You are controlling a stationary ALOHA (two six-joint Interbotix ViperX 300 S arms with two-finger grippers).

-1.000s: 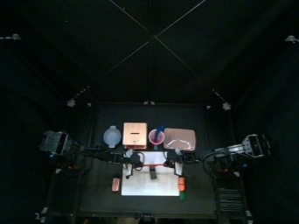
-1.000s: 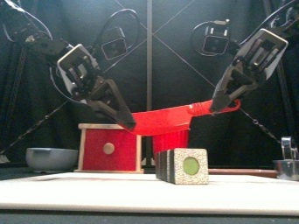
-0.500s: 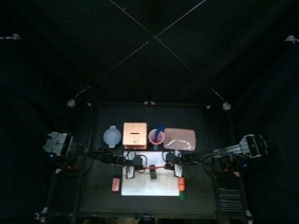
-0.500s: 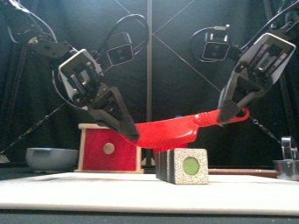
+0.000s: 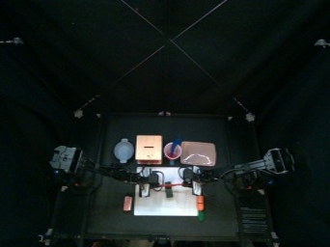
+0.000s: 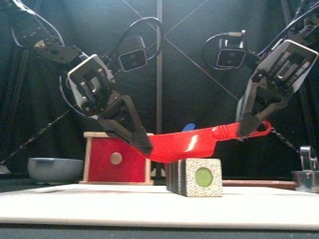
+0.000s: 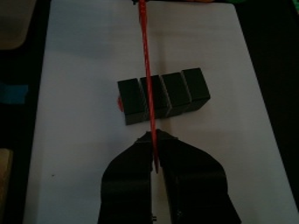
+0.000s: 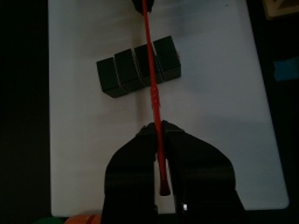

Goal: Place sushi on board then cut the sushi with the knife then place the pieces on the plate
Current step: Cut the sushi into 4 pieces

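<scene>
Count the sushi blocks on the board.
4 blocks, touching in one row on the white board, beneath the red knife; none seems hidden.

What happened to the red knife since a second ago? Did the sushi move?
The left end effector and the right end effector lowered the red knife toward the sushi roll, each gripping one end as before. The sushi roll stayed put on the white cutting board, its blocks together.
</scene>
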